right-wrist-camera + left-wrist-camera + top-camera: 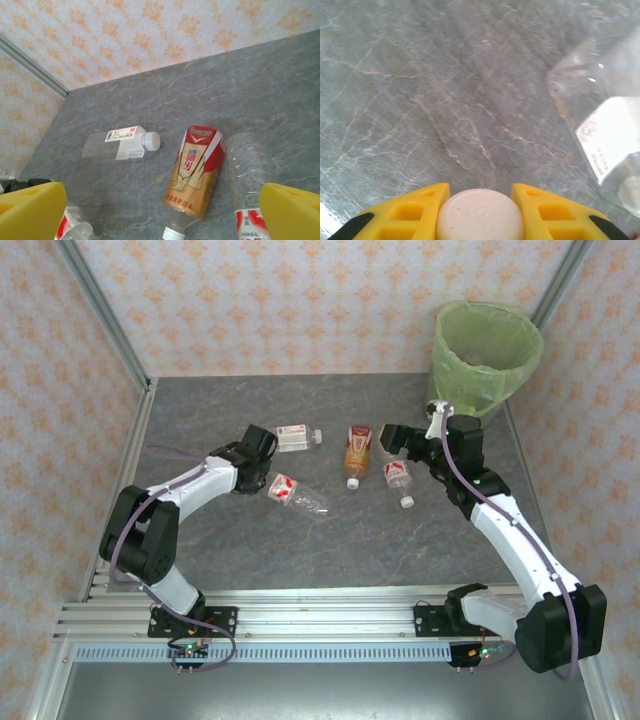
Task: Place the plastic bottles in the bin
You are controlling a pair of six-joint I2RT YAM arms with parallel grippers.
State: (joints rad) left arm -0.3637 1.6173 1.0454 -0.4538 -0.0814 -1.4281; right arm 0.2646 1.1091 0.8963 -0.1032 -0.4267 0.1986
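Over on the left, the left arm [190, 490] was folded at the elbow with its forearm reaching right across the table. The left gripper [480, 194] was low at the neck end of the crushed red-and-white bottle [297, 495], yellow fingers [420, 207] clamped tight on a white cap [480, 217]. The wrist view also caught a clear bottle body with a pale label at the right edge, though I couldn't tell which bottle that was.

Just beyond that gripper lay the white-label bottle [297, 436], on its side, cap pointing right. Next came the orange-and-gold bottle [357, 452], cap toward the arms, and close beside it a clear ribbed bottle [398, 478] with a red-and-white label.

The right arm [510, 530] stretched diagonally up and left from its base, and the right gripper [393, 438] hung above those two bottles – jaws spread wide, holding nothing.

The bin [470, 380] stood in the far right corner, green liner folded over the rim, well apart from every bottle.

The grey marbled tabletop [300, 560] was boxed in by orange-patterned wallpaper [300, 300], with an aluminium rail [320, 625] along the near edge.
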